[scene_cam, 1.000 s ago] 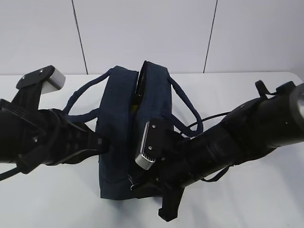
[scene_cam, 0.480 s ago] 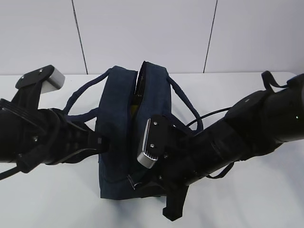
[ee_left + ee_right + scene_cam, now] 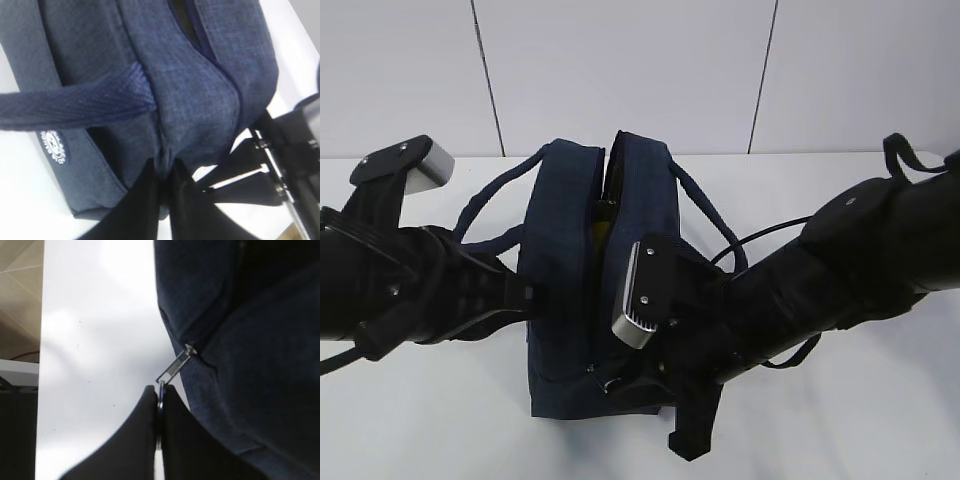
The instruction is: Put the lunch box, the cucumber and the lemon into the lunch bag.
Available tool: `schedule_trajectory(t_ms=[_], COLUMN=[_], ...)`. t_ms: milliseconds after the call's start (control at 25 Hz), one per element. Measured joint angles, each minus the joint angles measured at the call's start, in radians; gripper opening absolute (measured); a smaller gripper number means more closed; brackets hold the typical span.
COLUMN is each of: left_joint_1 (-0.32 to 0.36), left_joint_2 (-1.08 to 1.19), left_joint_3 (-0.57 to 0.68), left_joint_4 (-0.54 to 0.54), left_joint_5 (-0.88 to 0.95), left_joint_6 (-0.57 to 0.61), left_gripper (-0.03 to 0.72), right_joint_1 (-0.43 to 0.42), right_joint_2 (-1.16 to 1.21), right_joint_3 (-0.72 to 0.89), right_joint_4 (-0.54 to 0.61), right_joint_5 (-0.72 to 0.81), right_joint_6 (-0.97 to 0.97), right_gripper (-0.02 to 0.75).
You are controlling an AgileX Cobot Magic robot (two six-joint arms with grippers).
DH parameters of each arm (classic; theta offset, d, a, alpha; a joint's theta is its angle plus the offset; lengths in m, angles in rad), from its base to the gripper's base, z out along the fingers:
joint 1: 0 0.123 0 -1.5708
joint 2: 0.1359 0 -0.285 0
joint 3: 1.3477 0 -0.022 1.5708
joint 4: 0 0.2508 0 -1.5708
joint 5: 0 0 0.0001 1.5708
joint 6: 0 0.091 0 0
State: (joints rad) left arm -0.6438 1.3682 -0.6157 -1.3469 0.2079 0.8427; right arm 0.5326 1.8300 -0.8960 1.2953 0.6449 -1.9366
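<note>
The navy lunch bag (image 3: 565,250) stands mid-table with its top zipper gap partly open. A sliver of yellow (image 3: 603,230) shows in that gap, probably the lemon. The lunch box and the cucumber are hidden. My left gripper (image 3: 532,298) is at the bag's left side. In the left wrist view the left gripper (image 3: 165,167) is shut on a fold of the lunch bag (image 3: 200,100) fabric. My right gripper (image 3: 610,385) is at the bag's near end. In the right wrist view the right gripper (image 3: 160,392) is shut on the metal ring pull (image 3: 160,402), linked to the zipper tab (image 3: 175,367).
The bag's two loop handles (image 3: 485,205) (image 3: 710,215) hang out to either side. The white table (image 3: 840,420) runs back to a pale panelled wall. Both black arms crowd the bag's near half, and a cable loops behind the right arm (image 3: 760,245).
The right arm has shifted slightly right and its rear part has risen, still gripping the ring pull. The bag's top has leaned a little to the left. The left arm has barely moved.
</note>
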Motion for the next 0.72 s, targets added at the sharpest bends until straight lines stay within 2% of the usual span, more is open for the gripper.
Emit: schedule_trajectory(t_ms=[720], left_joint_1=[0.0], left_joint_2=[0.0], left_joint_3=[0.0], left_joint_4=[-0.002], left_joint_5=[-0.03], left_joint_6=[0.0], left_gripper=[0.006], right_joint_1=[0.0], right_joint_2=[-0.039], right_joint_3=[0.0], right_joint_4=[-0.011], right_joint_5=[0.012], right_joint_6=[0.015], right_gripper=[-0.013])
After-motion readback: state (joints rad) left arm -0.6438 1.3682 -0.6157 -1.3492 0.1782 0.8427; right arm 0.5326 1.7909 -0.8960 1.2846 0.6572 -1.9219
